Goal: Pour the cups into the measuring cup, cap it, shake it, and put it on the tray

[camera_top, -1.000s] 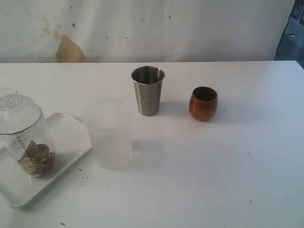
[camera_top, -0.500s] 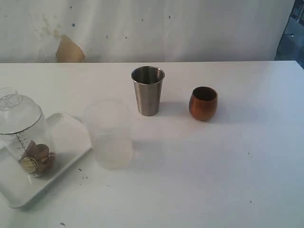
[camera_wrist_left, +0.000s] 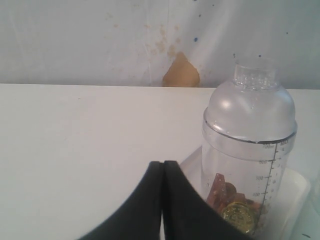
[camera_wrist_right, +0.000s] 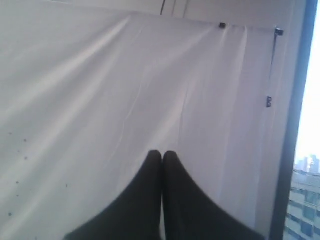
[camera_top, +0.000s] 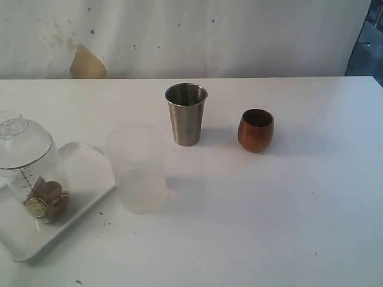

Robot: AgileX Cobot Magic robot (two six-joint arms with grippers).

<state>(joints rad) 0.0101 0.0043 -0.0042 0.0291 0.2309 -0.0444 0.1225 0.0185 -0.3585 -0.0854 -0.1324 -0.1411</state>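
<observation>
The clear measuring cup (camera_top: pixel 33 173) stands upright on the white tray (camera_top: pixel 84 179) at the table's left, a domed clear cap on it, brown pieces and a gold coin inside. The steel tumbler (camera_top: pixel 186 113) and the wooden cup (camera_top: pixel 256 130) stand upright mid-table. Neither gripper shows in the exterior view. In the left wrist view the left gripper (camera_wrist_left: pixel 163 165) is shut on nothing, a little back from the measuring cup (camera_wrist_left: pixel 248 150) and clear of it. The right gripper (camera_wrist_right: pixel 162 154) is shut on nothing and faces a white curtain.
A frosted translucent cup (camera_top: pixel 137 169) stands just right of the tray, in front of the tumbler. A white wall with a tan patch (camera_top: pixel 87 64) runs behind the table. A window frame (camera_wrist_right: pixel 290 120) shows in the right wrist view.
</observation>
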